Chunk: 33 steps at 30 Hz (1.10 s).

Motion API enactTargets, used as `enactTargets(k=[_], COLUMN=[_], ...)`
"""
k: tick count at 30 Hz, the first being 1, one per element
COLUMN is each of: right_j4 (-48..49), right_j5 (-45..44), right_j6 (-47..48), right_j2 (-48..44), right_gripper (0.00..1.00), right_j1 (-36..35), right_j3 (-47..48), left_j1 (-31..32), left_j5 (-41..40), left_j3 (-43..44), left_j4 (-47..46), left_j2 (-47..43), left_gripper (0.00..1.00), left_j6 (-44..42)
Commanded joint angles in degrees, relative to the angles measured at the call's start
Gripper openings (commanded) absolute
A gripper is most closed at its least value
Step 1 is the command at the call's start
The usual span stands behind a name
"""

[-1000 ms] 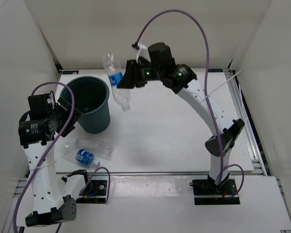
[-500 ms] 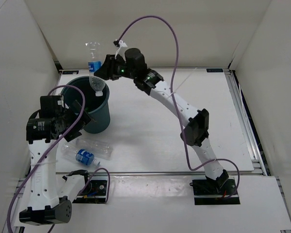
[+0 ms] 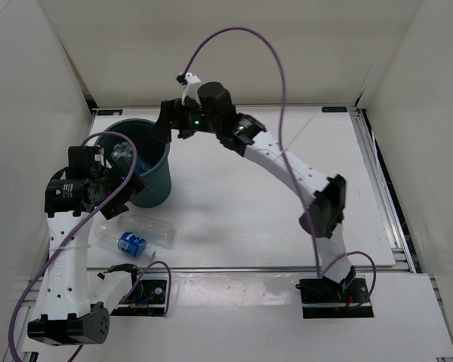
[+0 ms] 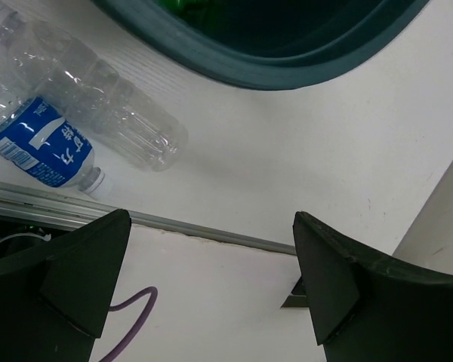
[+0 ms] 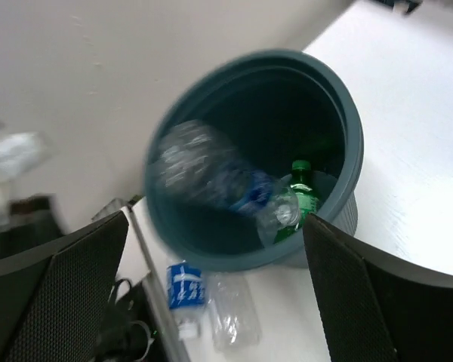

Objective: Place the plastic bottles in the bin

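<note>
The dark teal bin (image 3: pixel 155 187) stands at the table's left. My right gripper (image 3: pixel 164 124) hangs open above its far rim, with nothing between the fingers. In the right wrist view a clear bottle with a blue label (image 5: pixel 211 177) is blurred inside the bin (image 5: pixel 349 113), beside a green bottle (image 5: pixel 302 197) lying at the bottom. A second clear bottle with a blue label (image 3: pixel 134 238) lies on the table in front of the bin. My left gripper (image 3: pixel 123 188) is open and empty at the bin's near left side, with that bottle (image 4: pixel 68 128) below and slightly in front of its fingers.
White walls close in the table at the back and both sides. A metal rail (image 4: pixel 204 230) runs along the near edge of the table. Purple cable (image 3: pixel 147 265) loops near the left arm's base.
The right arm swung left over the bin and its gripper opened, letting the clear bottle drop into the bin. The left gripper opened fully and shifted slightly right.
</note>
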<state>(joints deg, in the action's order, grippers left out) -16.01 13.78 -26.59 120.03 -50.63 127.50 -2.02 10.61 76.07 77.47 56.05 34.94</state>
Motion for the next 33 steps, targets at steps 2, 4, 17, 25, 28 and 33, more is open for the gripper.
enactTargets(k=[2,4,17,25,28,33], right_j4=[-4.01,-8.93,-20.28,-23.36,-23.89,-24.95], right_j5=[-0.77,0.63,6.69,7.31,7.31,5.39], right_j6=[5.4,5.41,2.24,2.77,2.77,3.39], right_j2=[-15.33,-17.01,-27.56,-33.36,-36.52,-40.22], right_gripper=[1.0,1.0,1.0,1.0,1.0,1.0], right_j1=[0.89,0.89,-1.66,-2.19,-2.19,-2.19], right_j3=[-2.61,-3.14,-13.33,-18.68,-23.17,-26.6], left_j1=[0.26,0.26,0.26,-0.87,-1.41,-3.52], left_j5=[-4.54,-7.61,-16.15,-20.54,-23.26,-23.8], left_j3=[-3.55,-7.94,-22.18,-31.59,-32.13,-37.83], left_j4=[3.03,2.51,2.77,3.3,0.76,-4.34], left_j2=[-1.38,-2.96,-7.54,-8.06,-7.36,-6.22], left_gripper=[1.0,1.0,1.0,1.0,1.0,1.0], left_j6=[0.91,3.63,23.77,32.38,32.39,31.77])
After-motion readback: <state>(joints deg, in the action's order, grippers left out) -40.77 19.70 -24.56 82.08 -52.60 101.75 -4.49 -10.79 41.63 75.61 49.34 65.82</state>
